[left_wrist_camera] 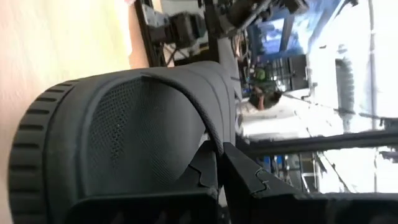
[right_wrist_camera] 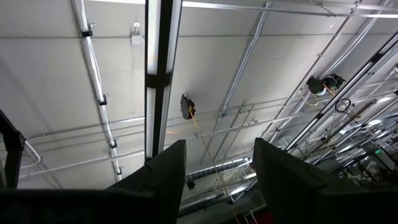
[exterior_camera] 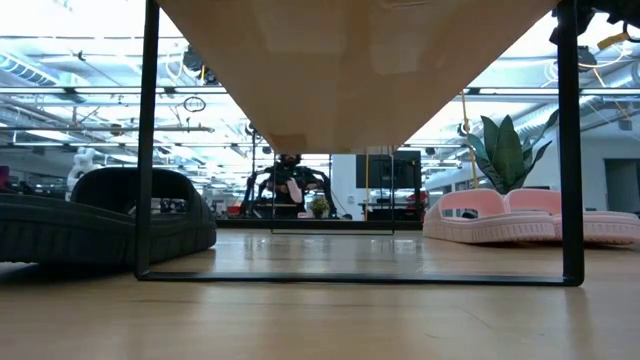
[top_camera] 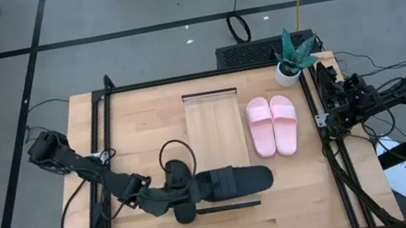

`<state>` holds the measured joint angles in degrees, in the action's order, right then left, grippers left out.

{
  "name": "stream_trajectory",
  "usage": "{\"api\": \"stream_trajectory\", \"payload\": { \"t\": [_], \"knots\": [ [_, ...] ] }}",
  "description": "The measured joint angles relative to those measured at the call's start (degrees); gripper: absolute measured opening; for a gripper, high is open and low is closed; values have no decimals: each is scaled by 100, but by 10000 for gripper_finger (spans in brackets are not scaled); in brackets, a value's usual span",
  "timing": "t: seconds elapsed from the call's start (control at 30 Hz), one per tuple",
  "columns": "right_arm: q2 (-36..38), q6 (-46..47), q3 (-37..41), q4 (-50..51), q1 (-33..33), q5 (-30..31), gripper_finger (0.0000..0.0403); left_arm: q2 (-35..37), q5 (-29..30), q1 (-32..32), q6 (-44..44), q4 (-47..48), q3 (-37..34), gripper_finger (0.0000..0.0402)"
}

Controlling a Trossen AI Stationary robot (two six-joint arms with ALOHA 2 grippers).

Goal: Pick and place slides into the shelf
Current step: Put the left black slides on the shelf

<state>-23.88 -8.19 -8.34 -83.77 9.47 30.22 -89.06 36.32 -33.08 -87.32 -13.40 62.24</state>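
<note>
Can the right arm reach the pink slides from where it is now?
Probably yes. The right gripper waits at the table's right edge with open fingers, and the pink slides lie close beside it with the black frame rail between. The left gripper is busy at a black slide.

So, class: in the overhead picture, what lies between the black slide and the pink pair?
Only bare wooden tabletop; the high view shows nothing between the black slide and the pink pair.

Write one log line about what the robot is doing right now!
left claw: shut on black slide | right claw: open, parked | pink slides: beside shelf
</note>
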Motion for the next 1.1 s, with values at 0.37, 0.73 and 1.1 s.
{"api": "stream_trajectory", "payload": {
  "t": [0.37,0.73,1.1],
  "knots": [
    [0,2,0,2,0,-2,178,31,-270,-60,-196,564,2,0],
    [0,2,-1,2,0,-15,178,31,-310,-59,-280,824,2,0],
    [0,2,-2,2,-1,-17,178,31,-322,9,-420,1150,11,0]
  ]
}}
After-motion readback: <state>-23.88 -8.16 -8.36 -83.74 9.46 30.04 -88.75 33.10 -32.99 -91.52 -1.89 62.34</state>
